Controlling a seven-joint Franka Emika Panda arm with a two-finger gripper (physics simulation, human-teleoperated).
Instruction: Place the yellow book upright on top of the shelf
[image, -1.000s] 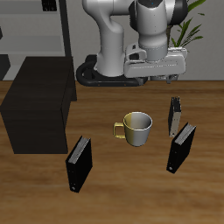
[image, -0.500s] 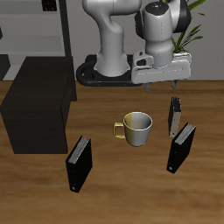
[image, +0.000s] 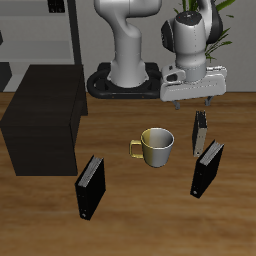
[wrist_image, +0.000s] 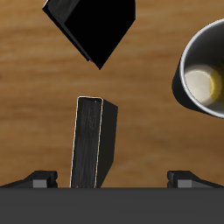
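The yellow book (image: 200, 131) stands upright on the table, thin, just behind a black book (image: 207, 168). In the wrist view the yellow book (wrist_image: 92, 142) shows from above as a dark slab with a tan outline. My gripper (image: 192, 99) hangs open and empty above the yellow book, well clear of it. In the wrist view the gripper (wrist_image: 112, 180) has its fingertips (wrist_image: 39, 178) wide apart, with the book between their lines. The shelf (image: 45, 118) is the big black cabinet at the left side of the table.
A pale mug (image: 156, 148) stands mid-table beside the yellow book and shows in the wrist view (wrist_image: 206, 74). The near black book also shows in the wrist view (wrist_image: 92, 26). A second black book (image: 90, 186) stands near the front edge. A grey rack (image: 62, 30) stands behind the shelf.
My gripper has moved sideways, away from the shelf, and a little lower, ending above the yellow book. It stays open. Nothing on the table has moved.
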